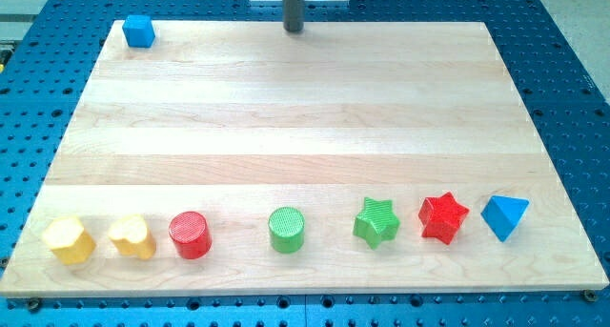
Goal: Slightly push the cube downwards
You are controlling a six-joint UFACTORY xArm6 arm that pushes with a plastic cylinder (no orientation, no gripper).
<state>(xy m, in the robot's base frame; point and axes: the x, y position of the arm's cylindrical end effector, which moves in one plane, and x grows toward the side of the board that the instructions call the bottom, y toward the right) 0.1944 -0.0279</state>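
A blue cube (139, 30) sits at the top left corner of the wooden board (305, 127). My tip (294, 29) is at the board's top edge near the middle, well to the right of the cube and apart from every block.
Along the view's bottom stand a yellow hexagon block (69, 239), a yellow heart block (132, 236), a red cylinder (191, 235), a green cylinder (286, 229), a green star (376, 222), a red star (443, 217) and a blue triangular block (503, 216).
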